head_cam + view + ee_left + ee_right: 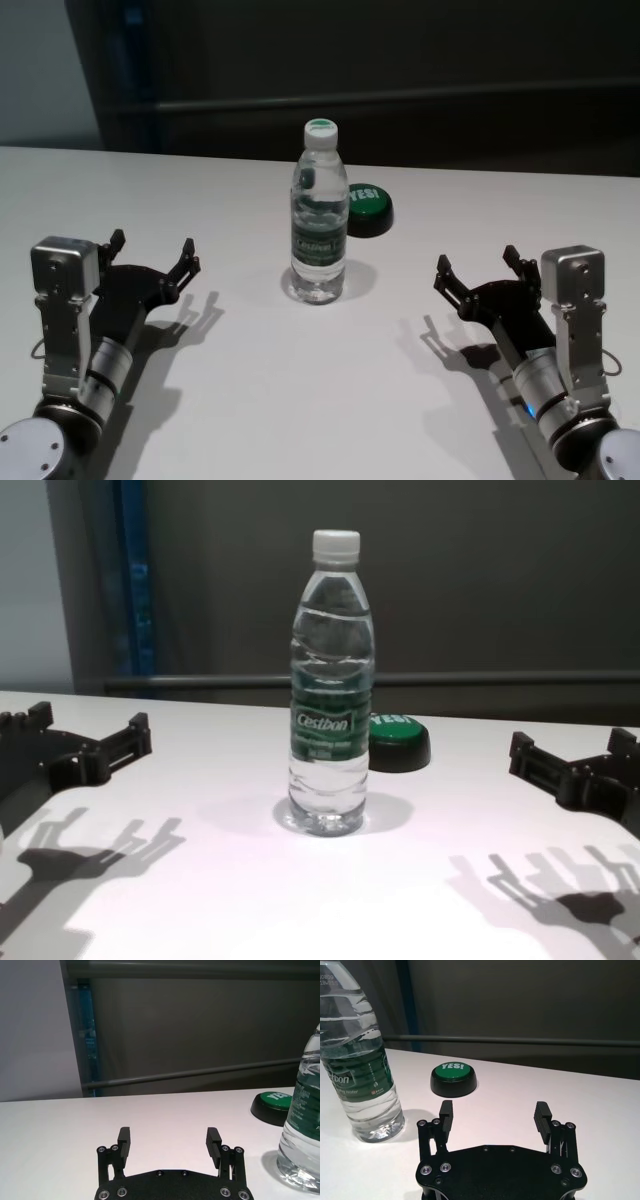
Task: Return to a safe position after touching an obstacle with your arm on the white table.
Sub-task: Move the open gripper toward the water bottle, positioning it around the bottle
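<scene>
Dark wall and grey rail behind, white table spread wide below

Left gripper low over the table at the left, fingers spread wide, nothing between them, shadow cast on the surface just beside it; well apart from the bottle. Same gripper in the left wrist view, two black fingers parted, bare tabletop between

Bottle upright at the table's middle, between both grippers, touching neither; white cap on, green label band around the waist, clear water inside. Seen also from the chest, standing straight, and at the edge of the left wrist view

Button low and black with a green top marked "YES!", just behind and to the right of the bottle, partly hidden by it from the chest

Right gripper low over the table at the right, fingers likewise released and wide apart, holding nothing, well clear of bottle and button. Own wrist view with both fingers parted, bottle and button farther off
</scene>
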